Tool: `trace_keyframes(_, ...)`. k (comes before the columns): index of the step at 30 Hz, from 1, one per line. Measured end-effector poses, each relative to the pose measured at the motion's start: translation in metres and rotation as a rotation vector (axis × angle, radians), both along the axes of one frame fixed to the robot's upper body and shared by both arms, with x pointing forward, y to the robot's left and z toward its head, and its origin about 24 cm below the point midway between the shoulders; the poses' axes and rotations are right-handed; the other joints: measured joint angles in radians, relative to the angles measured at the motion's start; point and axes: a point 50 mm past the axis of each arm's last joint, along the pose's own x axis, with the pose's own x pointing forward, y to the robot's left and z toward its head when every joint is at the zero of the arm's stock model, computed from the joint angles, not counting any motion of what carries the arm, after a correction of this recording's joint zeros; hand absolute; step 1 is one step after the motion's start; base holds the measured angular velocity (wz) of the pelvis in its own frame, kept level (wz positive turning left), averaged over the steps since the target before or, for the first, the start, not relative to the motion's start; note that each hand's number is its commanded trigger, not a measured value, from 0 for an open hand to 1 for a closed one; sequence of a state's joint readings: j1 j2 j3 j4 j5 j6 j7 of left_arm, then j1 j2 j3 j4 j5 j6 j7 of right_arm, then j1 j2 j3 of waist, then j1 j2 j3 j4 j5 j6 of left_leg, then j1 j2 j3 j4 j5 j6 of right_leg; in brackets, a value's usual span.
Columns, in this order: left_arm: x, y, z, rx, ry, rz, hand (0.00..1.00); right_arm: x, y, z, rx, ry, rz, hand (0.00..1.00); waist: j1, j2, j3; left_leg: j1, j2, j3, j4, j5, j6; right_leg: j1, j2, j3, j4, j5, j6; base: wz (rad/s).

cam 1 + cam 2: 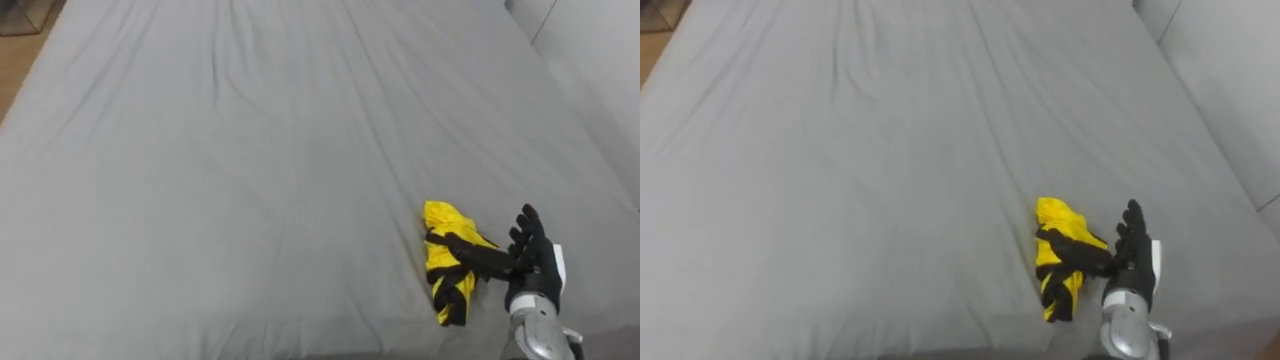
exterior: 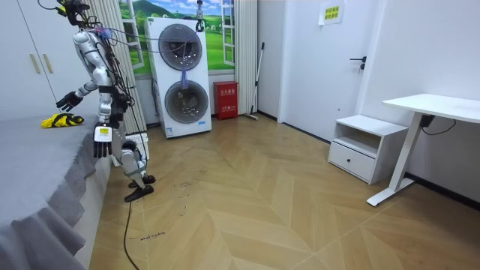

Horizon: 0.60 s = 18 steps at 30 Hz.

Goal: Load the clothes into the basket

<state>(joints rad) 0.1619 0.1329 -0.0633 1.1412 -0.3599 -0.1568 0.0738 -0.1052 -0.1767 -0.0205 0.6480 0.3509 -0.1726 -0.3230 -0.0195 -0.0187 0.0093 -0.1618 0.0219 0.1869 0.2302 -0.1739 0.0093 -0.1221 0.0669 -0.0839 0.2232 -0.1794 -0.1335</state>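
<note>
A crumpled yellow and black garment (image 1: pixel 445 225) lies on the grey bed sheet (image 1: pixel 250 150) near the front right. My right hand (image 1: pixel 535 265) is right beside it on its right side. The fingers point straight up the bed and the thumb stretches left across the cloth, so the hand is open. In the room view I stand at the bed's side, facing it, with the right hand (image 2: pixel 69 100) reaching over the garment (image 2: pixel 58 121). My left hand (image 2: pixel 101 141) hangs by my side with relaxed fingers.
The wide bed is bordered by a pale wall (image 1: pixel 600 50) on its right and wooden floor (image 1: pixel 20 50) at the far left. Behind me stand a stacked washer and dryer (image 2: pixel 182 79), a red box (image 2: pixel 225 100), a white nightstand (image 2: pixel 367 146) and a desk (image 2: pixel 435 109).
</note>
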Motion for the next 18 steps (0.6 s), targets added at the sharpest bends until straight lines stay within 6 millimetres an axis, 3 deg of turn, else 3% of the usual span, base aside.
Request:
trace_keyframes(5, 0.013, 0.001, 0.001, -0.025, -0.018, -0.024, 0.00, 0.023, -0.008, 0.006, -0.032, 0.021, -0.004, 0.00, 0.034, -0.005, 0.0030, -0.058, -0.002, 0.000, 0.000, 0.010, 0.001, -0.067, -0.003, -0.003, 0.016, 0.001, 0.004, -0.03)
trace_keyframes(6, 0.015, 0.000, 0.001, -0.031, -0.021, -0.030, 0.00, 0.026, -0.009, 0.006, -0.035, 0.028, -0.002, 0.00, 0.040, -0.005, 0.0030, -0.062, -0.001, 0.000, 0.000, 0.012, 0.002, -0.072, -0.004, -0.008, 0.017, 0.001, 0.009, 0.00)
trace_keyframes(8, 0.019, -0.001, 0.002, -0.049, -0.027, -0.053, 0.00, 0.030, -0.013, 0.003, -0.035, 0.065, 0.007, 0.00, 0.062, -0.007, 0.0047, -0.072, -0.003, -0.003, 0.000, 0.018, 0.004, -0.079, -0.012, -0.035, 0.016, -0.007, 0.037, 0.10)
trace_keyframes(13, 0.030, -0.002, 0.003, -0.066, -0.034, -0.083, 0.00, 0.033, -0.017, 0.000, -0.062, 0.124, 0.038, 0.00, 0.102, -0.012, 0.0081, -0.108, -0.006, -0.012, 0.000, 0.022, 0.010, -0.113, -0.022, -0.078, 0.016, -0.009, 0.052, 0.08)
trace_keyframes(14, 0.032, -0.002, 0.003, -0.069, -0.036, -0.086, 0.00, 0.032, -0.021, 0.000, -0.083, 0.135, 0.043, 0.05, 0.105, -0.013, 0.0083, -0.118, -0.009, -0.017, 0.000, 0.023, 0.011, -0.125, -0.026, -0.093, 0.020, -0.009, 0.052, 0.12)
trace_keyframes(15, 0.034, -0.002, 0.003, -0.069, -0.040, -0.088, 0.00, 0.030, -0.026, 0.001, -0.098, 0.144, 0.036, 0.20, 0.106, -0.012, 0.0084, -0.131, -0.012, -0.026, 0.000, 0.025, 0.013, -0.138, -0.031, -0.111, 0.024, -0.009, 0.052, 0.12)
trace_keyframes(16, 0.035, -0.002, 0.004, -0.069, -0.042, -0.089, 0.00, 0.030, -0.029, 0.000, -0.102, 0.151, 0.032, 0.57, 0.109, -0.013, 0.0096, -0.136, -0.012, -0.027, 0.000, 0.025, 0.013, -0.144, -0.032, -0.116, 0.029, -0.009, 0.052, 0.08)
trace_keyframes(17, 0.037, -0.002, 0.004, -0.069, -0.042, -0.090, 0.00, 0.028, -0.032, -0.001, -0.108, 0.170, 0.023, 0.85, 0.113, -0.014, 0.0104, -0.143, -0.011, -0.027, 0.000, 0.026, 0.015, -0.161, -0.034, -0.122, 0.047, -0.009, 0.052, 0.00)
trace_keyframes(18, 0.038, -0.002, 0.004, -0.069, -0.040, -0.090, 0.00, 0.025, -0.034, -0.006, -0.106, 0.202, 0.013, 0.96, 0.116, -0.011, 0.0152, -0.140, -0.008, -0.043, -0.003, 0.028, 0.016, -0.194, -0.039, -0.142, 0.099, -0.013, 0.061, -0.03)
